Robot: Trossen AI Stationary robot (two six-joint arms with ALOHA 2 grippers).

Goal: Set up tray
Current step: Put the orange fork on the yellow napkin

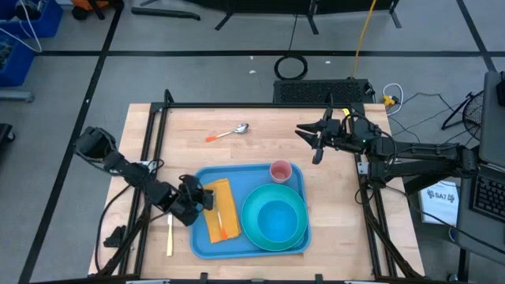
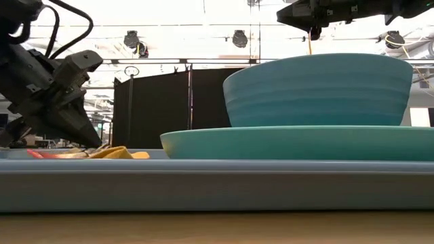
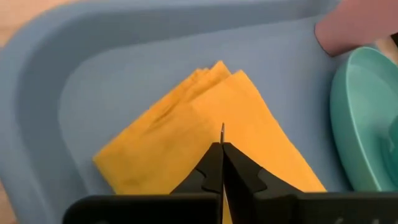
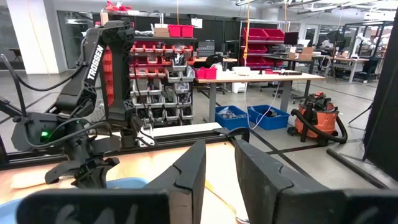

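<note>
The light-blue tray (image 1: 207,244) lies flat on the wooden table. On it are a folded orange napkin (image 3: 186,124) at its left end, a teal plate (image 1: 251,230) with a blue bowl (image 1: 276,219) on it, and a pink cup (image 1: 281,171). A small orange-handled utensil (image 1: 223,229) lies on the napkin. My left gripper (image 3: 222,146) is shut, slanting down over the napkin's middle, and a thin pale sliver (image 3: 222,129) shows at its tips. My right gripper (image 4: 221,149) hangs open and empty, high over the table's far right. My left gripper comes at the napkin (image 1: 221,207) slanting down from the tray's left side. I cannot tell whether its shut fingertips (image 3: 214,155) touch the cloth. The napkin lies flat on the tray floor.
A spoon with an orange handle (image 1: 229,132) lies on the bare wood beyond the tray. A pale utensil (image 1: 169,234) lies on the table to the left of the tray, beside my left arm. The plate and bowl (image 2: 319,91) fill the tray's right half.
</note>
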